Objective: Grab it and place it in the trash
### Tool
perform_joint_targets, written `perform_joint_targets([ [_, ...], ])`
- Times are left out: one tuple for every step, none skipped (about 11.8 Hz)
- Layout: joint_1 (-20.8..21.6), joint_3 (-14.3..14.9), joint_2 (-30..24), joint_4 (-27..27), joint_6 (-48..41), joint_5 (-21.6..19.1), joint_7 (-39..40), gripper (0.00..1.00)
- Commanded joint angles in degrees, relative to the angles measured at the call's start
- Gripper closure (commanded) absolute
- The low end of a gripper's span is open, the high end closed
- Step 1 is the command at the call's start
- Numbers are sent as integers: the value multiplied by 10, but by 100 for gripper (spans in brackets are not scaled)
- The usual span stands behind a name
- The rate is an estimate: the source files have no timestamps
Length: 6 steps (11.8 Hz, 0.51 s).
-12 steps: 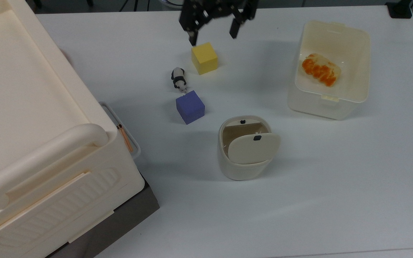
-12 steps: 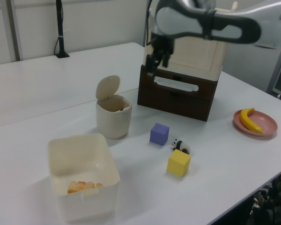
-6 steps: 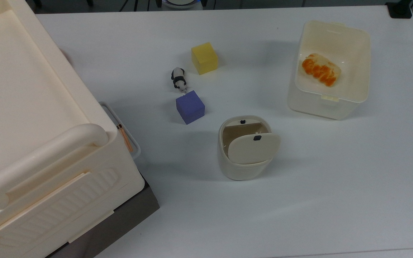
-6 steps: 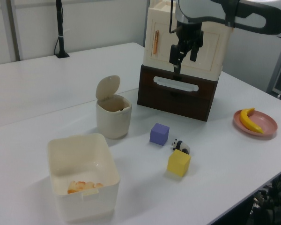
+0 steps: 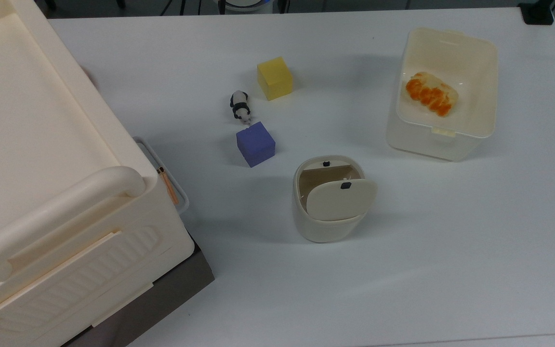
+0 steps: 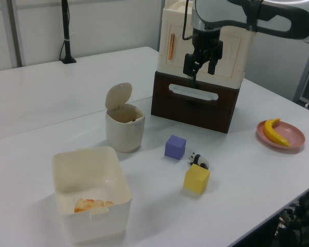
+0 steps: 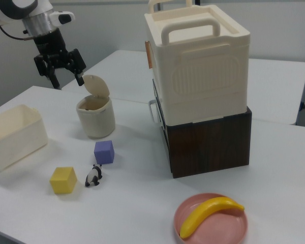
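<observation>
Our gripper [image 7: 60,70] hangs high above the table with fingers spread, holding nothing. We can't spot the paper wad anywhere; we'd guess it's inside the trash [image 5: 328,202] mid-table, so only parking the arm remains.

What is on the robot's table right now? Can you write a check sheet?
Surface: white table, clean.
Job's things: round trash bin, flap lid tilted open; inside too dark to tell.
Clutter: yellow cube, purple cube, panda toy, tub with orange food, big handled box, banana on pink plate.
Grippers: gripper open, holding nothing, raised above the table.
Cables: thin dark cable by the wrist.
Surroundings: black stand, pale walls.
</observation>
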State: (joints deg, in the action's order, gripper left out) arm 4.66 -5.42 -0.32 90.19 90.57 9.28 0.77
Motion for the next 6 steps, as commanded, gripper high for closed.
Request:
perform_joint_targets([
  [2,5,-11,12,7,-14,-12,0],
  [2,5,-11,16,8,-12,-10,0],
  [2,6,-9,13,13,-15,-12,0],
  [3,9,-9,15,17,-15,-12,0],
  [3,9,-9,17,16,-15,-13,0],
  [3,9,-10,17,14,-15,-13,0],
])
